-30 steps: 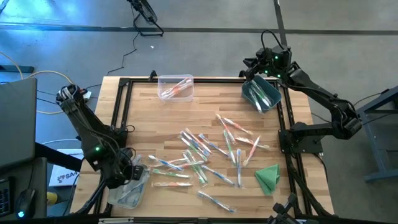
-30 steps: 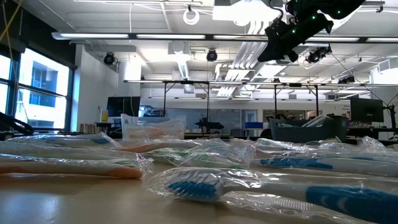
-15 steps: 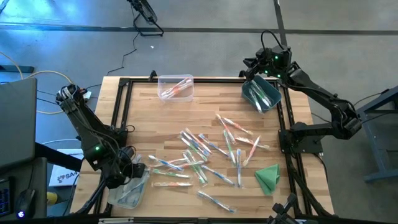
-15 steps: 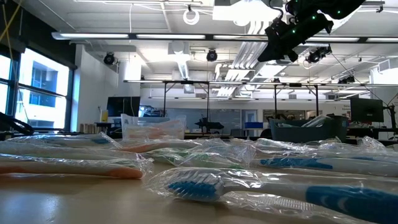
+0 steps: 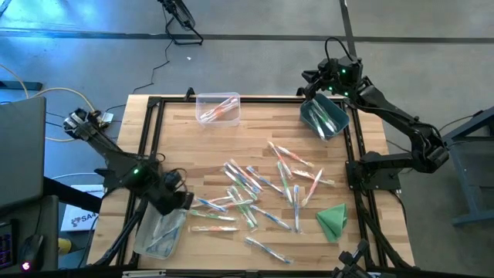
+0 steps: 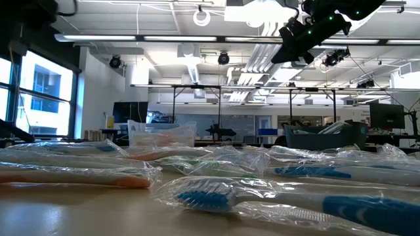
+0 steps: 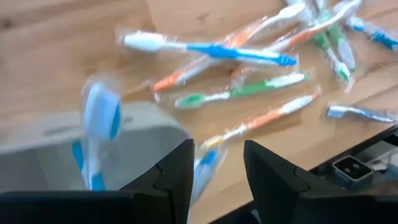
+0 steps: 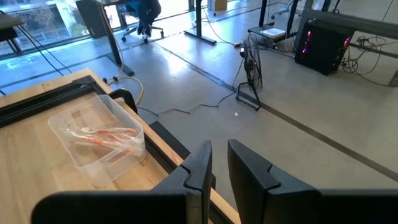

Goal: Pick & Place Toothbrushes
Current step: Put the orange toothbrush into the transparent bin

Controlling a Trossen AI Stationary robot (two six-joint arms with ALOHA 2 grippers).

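Several wrapped toothbrushes (image 5: 255, 189) lie scattered on the wooden table's middle; they also show in the left wrist view (image 7: 239, 90) and close up in the low view (image 6: 203, 193). My left gripper (image 5: 179, 199) hangs open, empty, over the pile's near-left fringe, just beside a clear bin (image 5: 158, 235). That bin (image 7: 62, 146) holds blue-accented toothbrushes (image 7: 99, 121). My right gripper (image 5: 312, 81) hovers slightly open and empty, high above the far right corner by a teal bin (image 5: 324, 116) holding toothbrushes.
A clear bin (image 5: 218, 108) with pink-orange toothbrushes stands at the far edge, also in the right wrist view (image 8: 96, 140). A folded green cloth (image 5: 333, 220) lies near right. A black frame (image 5: 150, 139) borders the table. Bare wood lies between the far bins.
My left gripper has swung from over the near-left bin toward the table's right, out over the edge of the toothbrush pile, and its wrist has rolled on the way. It has stayed open. The toothbrushes have not moved.
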